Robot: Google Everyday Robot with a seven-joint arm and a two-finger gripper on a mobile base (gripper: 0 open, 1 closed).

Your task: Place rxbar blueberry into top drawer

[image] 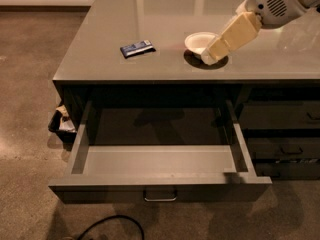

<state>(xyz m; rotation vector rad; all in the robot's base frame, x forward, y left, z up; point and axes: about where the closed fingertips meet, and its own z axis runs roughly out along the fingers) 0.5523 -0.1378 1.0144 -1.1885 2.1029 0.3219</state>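
The rxbar blueberry [136, 48], a small flat dark blue bar with white lettering, lies on the grey counter top [100, 59], left of centre. The top drawer [159, 163] is pulled fully out below the counter, with a light grey interior that holds nothing and a small metal handle [160, 197] on its front. My gripper [212, 54] reaches in from the upper right. It hangs over the right side of the white bowl [197, 42], well to the right of the bar.
Narrower dark drawers [280, 149] with dark handles are stacked at the right. A dark bin with crumpled paper [64, 122] stands on the floor left of the cabinet. A black cable [112, 225] lies on the floor in front of the drawer.
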